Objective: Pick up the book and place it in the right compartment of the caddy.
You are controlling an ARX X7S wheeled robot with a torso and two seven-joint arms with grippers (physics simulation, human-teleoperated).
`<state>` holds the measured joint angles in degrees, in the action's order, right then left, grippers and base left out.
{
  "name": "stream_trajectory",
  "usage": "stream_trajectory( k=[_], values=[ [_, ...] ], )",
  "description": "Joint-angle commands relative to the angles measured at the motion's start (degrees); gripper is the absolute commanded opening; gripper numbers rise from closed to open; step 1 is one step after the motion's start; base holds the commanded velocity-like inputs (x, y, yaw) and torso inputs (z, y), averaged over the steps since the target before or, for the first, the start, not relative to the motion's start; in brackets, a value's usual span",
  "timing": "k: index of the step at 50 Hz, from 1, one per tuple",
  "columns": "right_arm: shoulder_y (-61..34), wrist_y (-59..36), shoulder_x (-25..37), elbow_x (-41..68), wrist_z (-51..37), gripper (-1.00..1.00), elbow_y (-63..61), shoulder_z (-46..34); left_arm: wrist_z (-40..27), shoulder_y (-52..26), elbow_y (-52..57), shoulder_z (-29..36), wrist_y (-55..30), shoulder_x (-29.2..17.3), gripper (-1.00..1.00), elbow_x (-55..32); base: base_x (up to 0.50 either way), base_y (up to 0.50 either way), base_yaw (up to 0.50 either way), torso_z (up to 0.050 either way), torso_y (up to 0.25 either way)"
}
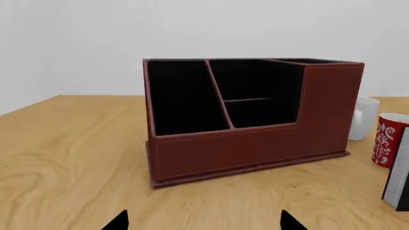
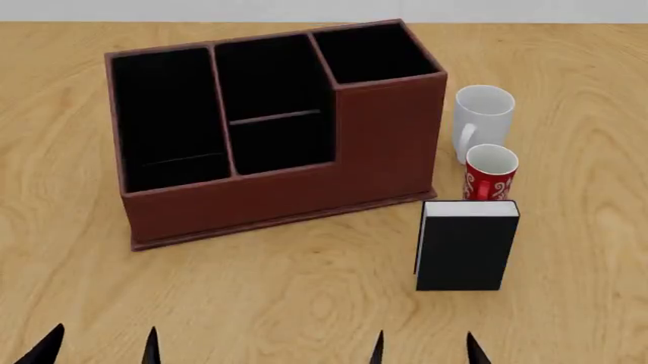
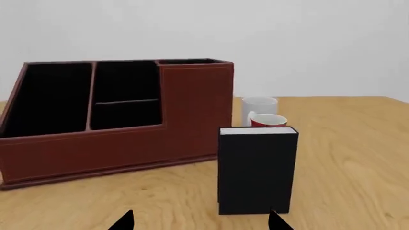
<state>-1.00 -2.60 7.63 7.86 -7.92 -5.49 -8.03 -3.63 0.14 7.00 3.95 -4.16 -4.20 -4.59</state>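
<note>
The book (image 2: 467, 246) is standing upright on the wooden table (image 2: 567, 303), its black cover facing the robot and its white page edges facing up. It is sitting near the right front corner of the caddy (image 2: 278, 201), apart from it, with bare table showing between the two. Nothing is gripping or touching the book.

The caddy is resting on the table to the left of the book. The right compartment (image 2: 372, 51), the tallest section, is lying at the caddy's right end, and it is showing only black lining inside. The three lower sections are occupying the rest of the caddy to its left.

A red mug (image 2: 490, 173) is standing just behind the book, and a white mug (image 2: 482, 115) is standing behind the red mug, beside the caddy's right wall.

The right gripper (image 2: 423, 350) is hovering low in front of the book, its fingers spread apart and holding nothing. The left gripper (image 2: 99, 347) is hovering in front of the caddy's left half, its fingers likewise parted and holding nothing. Only the dark fingertips of each gripper are showing in the head view.
</note>
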Motion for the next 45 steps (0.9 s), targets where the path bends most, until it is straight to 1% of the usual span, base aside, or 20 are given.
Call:
stream_trajectory(
  k=[1,5,7,10,12,16,28,34,36,39,42,43,45],
  values=[
    [-3.96,-6.49,1.58,2.07,-0.68,1.00,-9.25,-0.43,0.13,-3.92,11.34,0.92,-9.11,-1.94,1.00,-3.48,0.00,0.00,0.00,0.000,0.000],
    [-7.29,-10.88,2.14,3.09,-1.01,1.00,-13.65,-0.37,-0.28,-8.08,15.69,0.24,-13.98,-2.57,1.00,-5.47,0.00,0.00,0.00,0.000,0.000],
    [-9.44,-13.88,2.44,3.85,-1.29,1.00,-16.01,-0.17,-1.04,-10.84,19.16,-0.28,-18.85,-2.96,1.00,-6.70,0.00,0.00,0.00,0.000,0.000],
    [-11.92,-16.50,2.86,4.39,-1.70,1.00,-18.11,0.12,-1.71,-13.80,22.10,-1.11,-23.28,-3.15,1.00,-8.50,0.00,0.00,0.00,0.000,0.000],
    [-12.98,-17.42,2.97,4.74,-1.99,1.00,-18.91,0.44,-1.86,-14.93,23.46,-1.58,-25.21,-3.27,1.00,-9.73,0.00,0.00,0.00,0.000,0.000],
    [-17.54,-22.93,3.89,6.69,-2.51,1.00,-22.64,1.59,-2.98,-18.79,27.87,-2.46,-30.95,-4.13,1.00,-11.50,0.00,0.00,0.00,0.000,0.000],
    [-24.72,-33.97,7.87,8.86,-3.86,1.00,-30.38,4.03,-5.07,-28.38,34.93,-5.81,-43.42,-7.51,1.00,-15.34,0.00,0.00,0.00,0.000,0.000],
    [-30.03,-40.68,9.38,12.30,-4.15,1.00,-34.18,7.10,-6.80,-33.35,39.38,-8.71,-50.61,-8.41,1.00,-18.06,0.00,0.00,0.00,0.000,0.000],
    [-31.69,-42.70,10.37,12.37,-4.48,1.00,-35.27,7.26,-7.50,-35.82,41.10,-11.61,-54.44,-7.73,1.00,-20.63,0.00,0.00,0.00,0.000,0.000],
    [-33.45,-45.28,10.98,13.29,-4.87,1.00,-36.64,8.07,-8.81,-38.53,42.79,-12.43,-58.64,-8.41,1.00,-21.66,0.00,0.00,0.00,0.000,0.000],
    [-35.37,-47.91,11.67,14.01,-5.47,1.00,-38.34,8.93,-9.96,-42.21,45.32,-14.44,-63.81,-8.66,1.00,-23.70,0.00,0.00,0.00,0.000,0.000],
    [-36.06,-48.85,11.95,14.21,-5.75,1.00,-39.05,9.24,-10.40,-43.85,46.17,-15.07,-66.80,-8.83,1.00,-24.67,0.00,0.00,0.00,0.000,0.000],
    [-37.07,-50.65,12.20,15.03,-5.98,1.00,-40.13,9.86,-11.10,-45.84,47.47,-16.06,-69.60,-8.95,1.00,-25.61,0.00,0.00,0.00,0.000,0.000]
  ],
)
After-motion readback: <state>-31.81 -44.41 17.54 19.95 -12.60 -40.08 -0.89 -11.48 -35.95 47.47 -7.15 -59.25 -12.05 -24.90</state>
